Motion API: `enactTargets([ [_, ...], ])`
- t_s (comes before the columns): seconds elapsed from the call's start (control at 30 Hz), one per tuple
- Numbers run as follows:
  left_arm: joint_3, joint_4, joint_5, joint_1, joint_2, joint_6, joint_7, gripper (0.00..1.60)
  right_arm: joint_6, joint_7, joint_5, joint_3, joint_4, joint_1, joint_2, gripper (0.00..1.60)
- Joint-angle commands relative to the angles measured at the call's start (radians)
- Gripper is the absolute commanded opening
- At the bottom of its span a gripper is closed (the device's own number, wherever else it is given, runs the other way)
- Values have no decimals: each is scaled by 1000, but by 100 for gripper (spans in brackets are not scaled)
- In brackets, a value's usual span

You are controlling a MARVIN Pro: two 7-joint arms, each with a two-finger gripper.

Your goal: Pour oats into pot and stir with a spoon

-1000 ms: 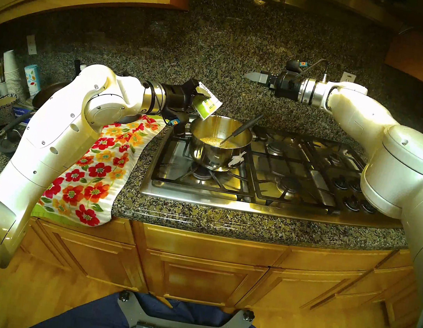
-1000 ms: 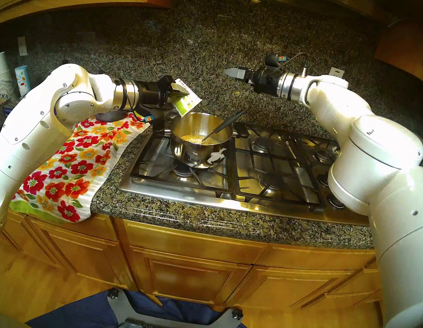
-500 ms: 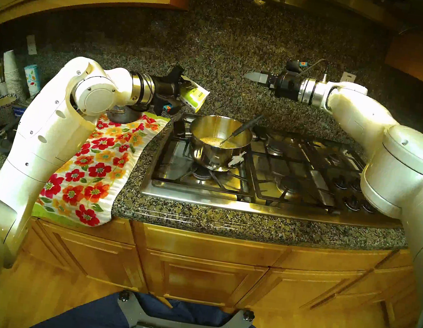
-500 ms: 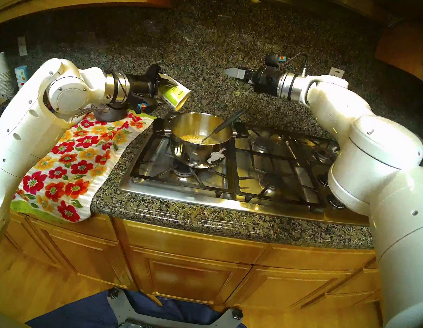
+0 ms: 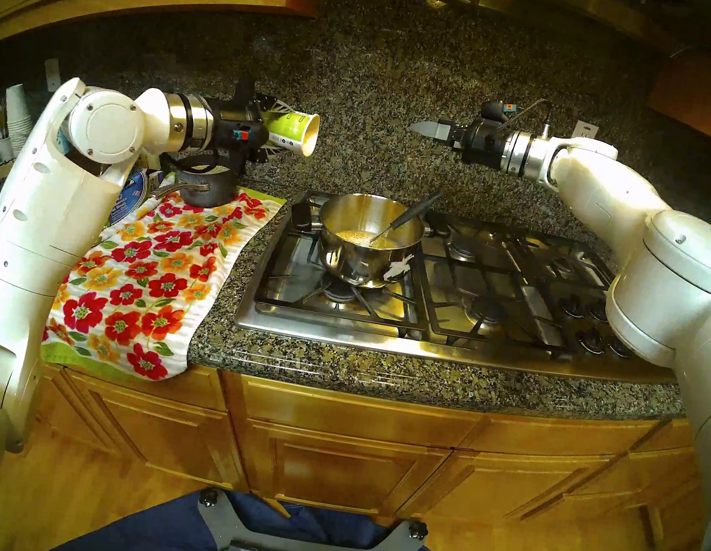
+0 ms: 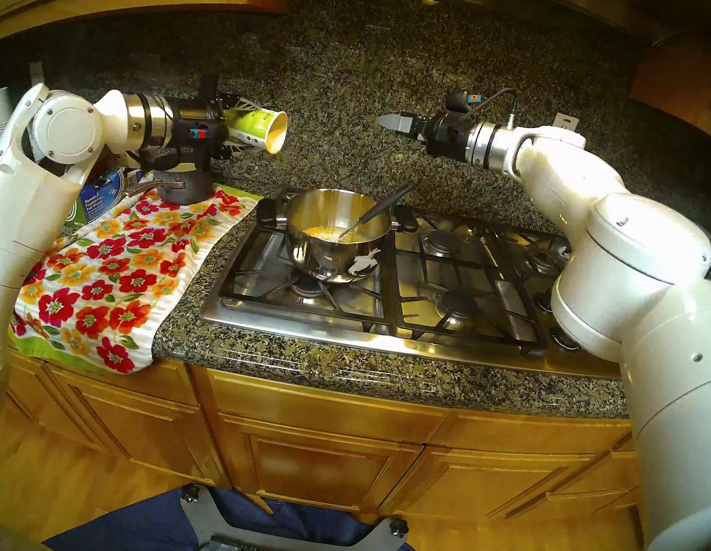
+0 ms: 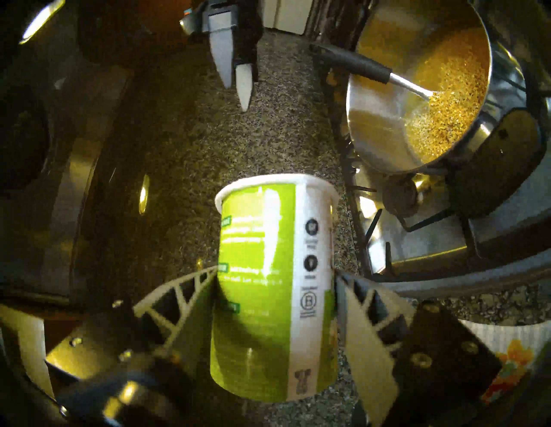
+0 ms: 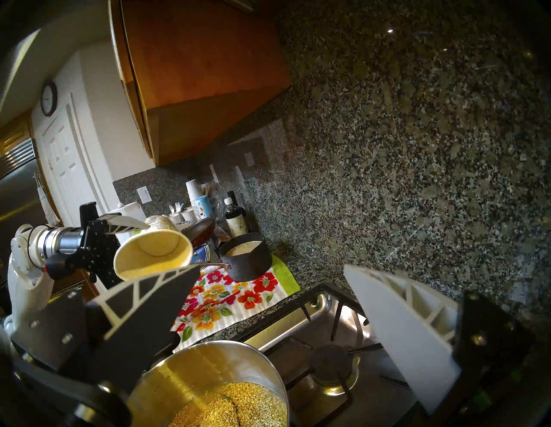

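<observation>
Stove | pot (oats inside) — below-right of left gripper

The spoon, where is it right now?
In the head views, the spoon leans inside the pot on the stove's front left burner, its bowl in the oats.

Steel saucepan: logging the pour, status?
Left gripper shut on white-green paper cup, right gripper open. Oats in steel saucepan, spoon inside, unobstructed.
</observation>
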Motion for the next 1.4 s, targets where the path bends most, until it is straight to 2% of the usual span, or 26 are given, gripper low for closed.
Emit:
enactTargets([
  [0.0,-123,3,-165,-2,12,64,-61,78,1,0,8,10,-3,44,1,160],
  [0.33,-265,78,-418,30,2,141,-194,82,1,0,8,10,-3,44,1,160],
  [0.37,-265,78,-418,30,2,141,-194,82,1,0,8,10,-3,44,1,160],
  [0.43,-307,111,-487,48,-3,151,-232,83,1,0,8,10,-3,44,1,160],
  [0.47,-307,111,-487,48,-3,151,-232,83,1,0,8,10,-3,44,1,160],
  [0.53,-344,146,-548,70,-7,150,-270,84,2,0,8,10,-3,44,1,160],
  [0.6,-357,156,-566,77,-8,146,-281,85,2,0,8,10,-3,44,1,160],
  [0.7,-403,198,-637,96,-16,143,-331,83,2,0,8,10,-3,45,1,160],
  [1.0,-477,288,-749,131,-28,144,-433,80,2,0,8,10,-3,45,1,160],
  [1.37,-540,376,-810,165,-30,132,-521,82,3,-1,8,10,-3,45,1,160],
])
